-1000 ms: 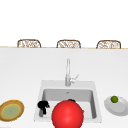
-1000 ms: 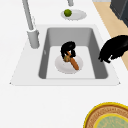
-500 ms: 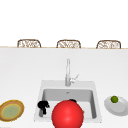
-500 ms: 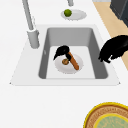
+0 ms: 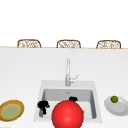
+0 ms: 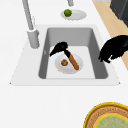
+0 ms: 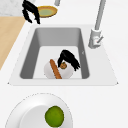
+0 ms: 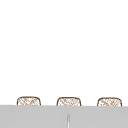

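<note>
My right hand point(image 6: 60, 48) is down in the grey sink basin point(image 6: 95, 53), fingers spread open beside the long orange-brown sausage point(image 6: 73, 61), which lies across the small white plate point(image 6: 60, 68) beside a round brown ball point(image 6: 64, 62). I judge the sausage light, soft, greasy; mid-length grips safest. Left hand point(image 6: 113, 48) hovers at the rim, fingers curled on nothing.

We see a white counter point(image 5: 22, 75) bearing everything. Left of its sink point(image 5: 67, 85) lies a yellow plate point(image 5: 11, 110). Right of the sink rests a white plate point(image 5: 117, 106) holding a lime point(image 5: 114, 99).
</note>
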`<state>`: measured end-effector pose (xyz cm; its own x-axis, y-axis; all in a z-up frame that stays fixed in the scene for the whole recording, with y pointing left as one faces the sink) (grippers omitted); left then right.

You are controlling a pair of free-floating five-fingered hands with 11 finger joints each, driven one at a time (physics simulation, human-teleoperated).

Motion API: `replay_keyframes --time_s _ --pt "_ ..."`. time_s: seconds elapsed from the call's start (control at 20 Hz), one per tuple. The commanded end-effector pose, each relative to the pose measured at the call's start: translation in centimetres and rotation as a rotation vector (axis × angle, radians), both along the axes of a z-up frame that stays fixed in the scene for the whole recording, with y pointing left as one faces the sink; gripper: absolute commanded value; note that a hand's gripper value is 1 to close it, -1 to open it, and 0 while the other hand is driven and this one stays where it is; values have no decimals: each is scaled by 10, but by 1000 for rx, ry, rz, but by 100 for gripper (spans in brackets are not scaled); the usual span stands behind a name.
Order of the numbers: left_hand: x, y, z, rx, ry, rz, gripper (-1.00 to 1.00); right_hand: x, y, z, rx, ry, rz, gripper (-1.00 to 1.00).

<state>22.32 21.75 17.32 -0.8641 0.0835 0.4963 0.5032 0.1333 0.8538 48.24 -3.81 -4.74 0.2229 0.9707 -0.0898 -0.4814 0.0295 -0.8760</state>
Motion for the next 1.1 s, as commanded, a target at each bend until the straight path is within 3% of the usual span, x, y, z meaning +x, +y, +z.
replay_keyframes --time_s 0.0,0.25,0.4,1.05 --pt "0 0 0 0 0 0 0 3 -11 15 10 -42 70 -100" --pt "0 0 0 0 0 0 0 4 -19 30 67 -96 167 -100" --pt "0 0 0 0 0 0 0 4 -22 39 80 -80 206 -100" --pt "0 0 0 0 0 0 0 -10 -39 107 117 -156 297 -100"
